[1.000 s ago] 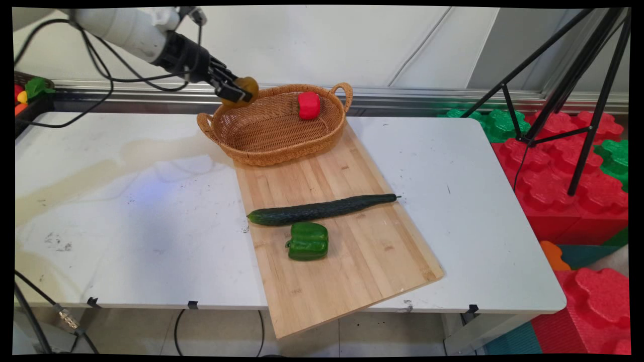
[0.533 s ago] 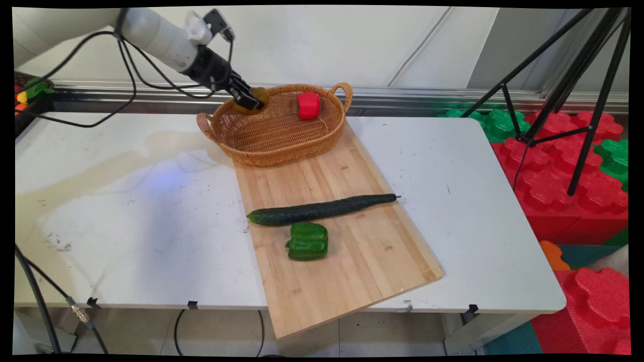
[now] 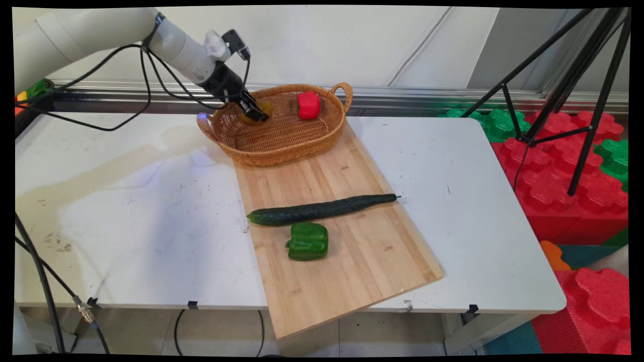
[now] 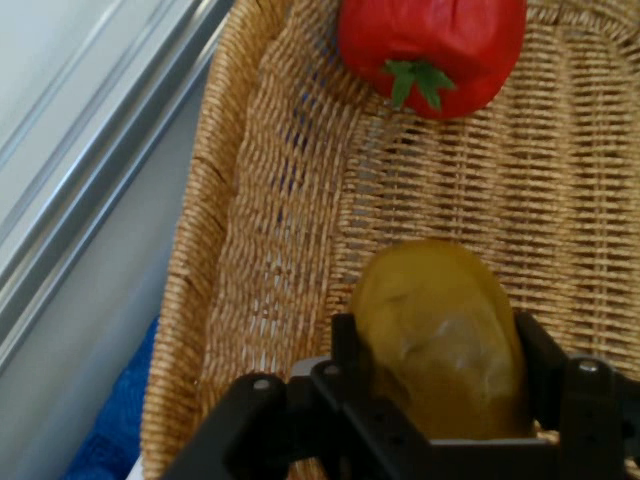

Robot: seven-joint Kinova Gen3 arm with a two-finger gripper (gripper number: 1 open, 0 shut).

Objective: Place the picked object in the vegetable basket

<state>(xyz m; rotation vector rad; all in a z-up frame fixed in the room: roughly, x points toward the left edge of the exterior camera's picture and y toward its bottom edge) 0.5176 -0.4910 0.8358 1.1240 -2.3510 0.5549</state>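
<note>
Over the basket's left end, the hand grips a potato.

Inside the wicker basket [image 3: 282,143] the hand [image 3: 255,112] is closed on the yellow-brown potato [image 4: 437,335], one finger [image 4: 352,355] pressed to each flank, and the potato sits low over the woven floor near the wall (whether it touches the weave I cannot tell). A red pepper [image 3: 308,105] lies well apart at the far side. To do this well, I judge the potato should be eased down gently before the grip loosens, clear of the rim. On the counter [image 3: 126,211], a cutting board [image 3: 347,251] carries a cucumber [image 3: 322,209] and a green pepper [image 3: 308,241].
</note>
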